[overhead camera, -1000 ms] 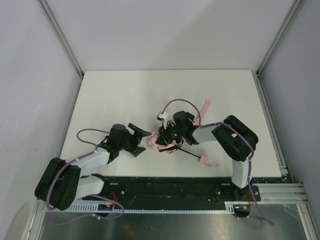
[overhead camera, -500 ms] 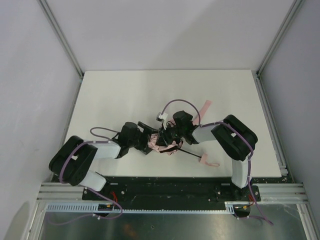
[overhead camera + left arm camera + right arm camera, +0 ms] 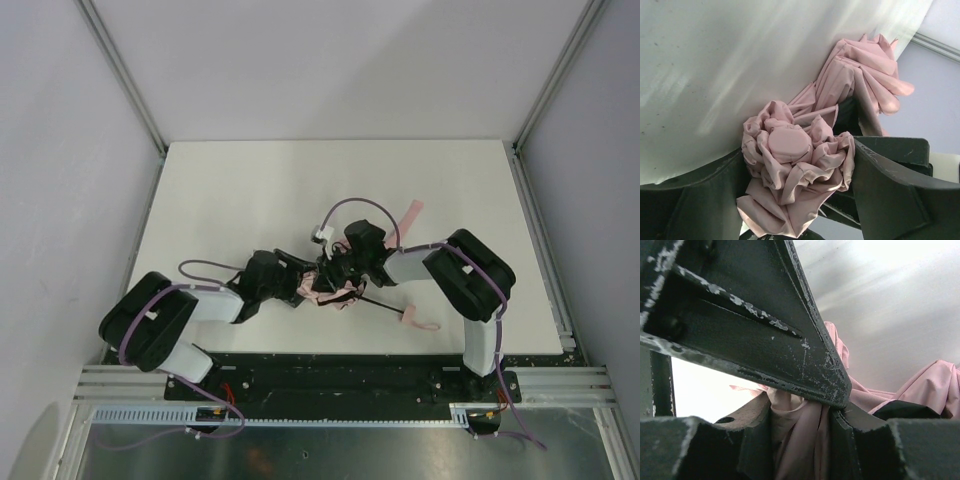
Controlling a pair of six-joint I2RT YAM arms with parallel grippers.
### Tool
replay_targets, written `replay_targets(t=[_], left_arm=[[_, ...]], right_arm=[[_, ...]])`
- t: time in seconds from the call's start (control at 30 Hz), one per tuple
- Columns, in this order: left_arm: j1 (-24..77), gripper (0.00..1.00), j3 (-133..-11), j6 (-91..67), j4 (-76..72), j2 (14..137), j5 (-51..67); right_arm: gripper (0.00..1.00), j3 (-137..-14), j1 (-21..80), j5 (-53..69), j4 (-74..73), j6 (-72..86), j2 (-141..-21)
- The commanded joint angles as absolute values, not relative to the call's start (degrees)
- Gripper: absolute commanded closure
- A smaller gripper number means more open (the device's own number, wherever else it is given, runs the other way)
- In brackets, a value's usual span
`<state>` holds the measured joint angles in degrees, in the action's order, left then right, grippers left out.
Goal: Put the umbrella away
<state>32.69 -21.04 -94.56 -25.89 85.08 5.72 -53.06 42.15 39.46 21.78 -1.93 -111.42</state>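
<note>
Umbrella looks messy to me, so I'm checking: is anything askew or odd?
Yes: the umbrella is a crumpled wad inside the left gripper, not wrapped neatly, and its shaft sticks out extended.

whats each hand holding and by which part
Right hand clamps the umbrella by its bunched pink fabric. Left hand flanks its crumpled end; grip cannot be told.
</note>
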Motion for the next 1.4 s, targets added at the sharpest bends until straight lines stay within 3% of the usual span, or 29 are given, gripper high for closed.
replay_targets(t=[0.0,0.17,0.33,0.47,0.9,1.03,1.23,1.37], left_arm=[[32.5,0.26,-20.4,-87.3,-12.1,89.0,-8.8],[33.0,0.5,-21.2,-84.7,-12.3,91.3,-10.6],[33.0,0.84,-21.7,-80.5,-13.4,92.2,-12.1],[33.1,0.98,-21.9,-79.3,-13.5,92.5,-11.1],[34.5,1.0,-19.0,-80.5,-11.1,87.3,-13.4],[34.9,1.0,-18.7,-80.4,-10.8,86.3,-13.4],[35.4,1.0,-18.2,-80.6,-10.7,84.5,-13.4],[35.9,1.0,-18.0,-80.9,-10.7,83.7,-13.1]], right_arm=[[1.0,-49.8,45.2,39.1,7.1,-8.1,-115.9],[1.0,-50.6,45.8,39.5,5.8,-10.5,-115.3],[1.0,-50.9,46.4,41.4,5.4,-11.5,-114.9],[0.91,-50.8,45.7,42.3,5.8,-10.2,-114.0],[0.18,-50.5,42.1,32.4,1.8,6.9,-95.9],[0.08,-50.5,40.1,29.9,-1.2,13.2,-86.9],[0.01,-47.5,30.2,11.6,-12.9,38.4,-72.3],[0.02,-36.7,19.7,10.6,-5.9,54.8,-64.4]])
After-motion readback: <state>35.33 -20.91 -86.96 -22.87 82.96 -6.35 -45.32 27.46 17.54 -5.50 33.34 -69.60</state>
